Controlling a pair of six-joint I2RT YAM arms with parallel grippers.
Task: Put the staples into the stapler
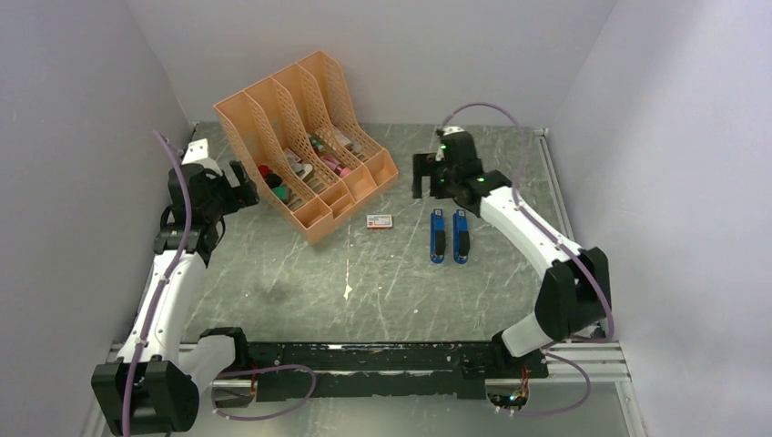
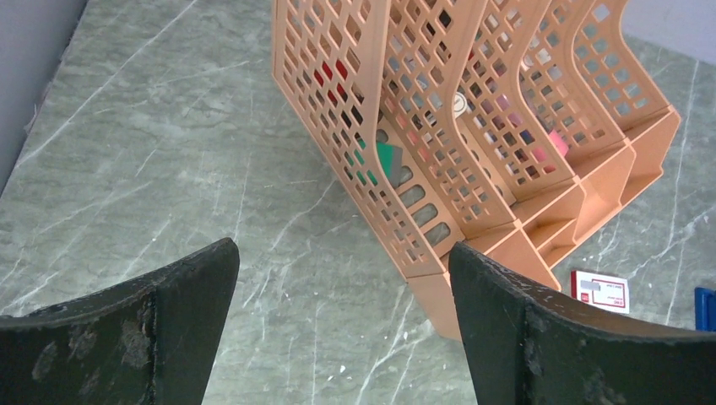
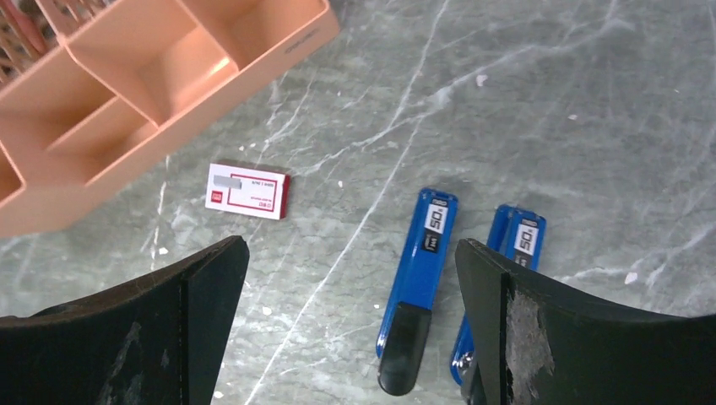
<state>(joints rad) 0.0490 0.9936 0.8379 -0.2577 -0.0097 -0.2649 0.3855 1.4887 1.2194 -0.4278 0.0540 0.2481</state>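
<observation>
Right fingers (image 3: 169, 337) are spread wide with nothing between them, hanging over the desk (image 3: 549, 101). Below them two blue ones lie side by side, flat and parallel. The first stapler (image 3: 418, 287) shows in the gap between the fingers, and the second stapler (image 3: 521, 245) is half tucked behind one finger. Off to their side sits a little white-and-red box (image 3: 247, 191), just in front of the orange rack (image 3: 279, 51), not touching it. Left fingers (image 2: 160, 337) are wide apart too, holding nothing, pointed at the rack's front corner, well apart from both staplers. The rack slots have red, green and pink bits in them, can't tell what. Loose staples: can't make them out.
</observation>
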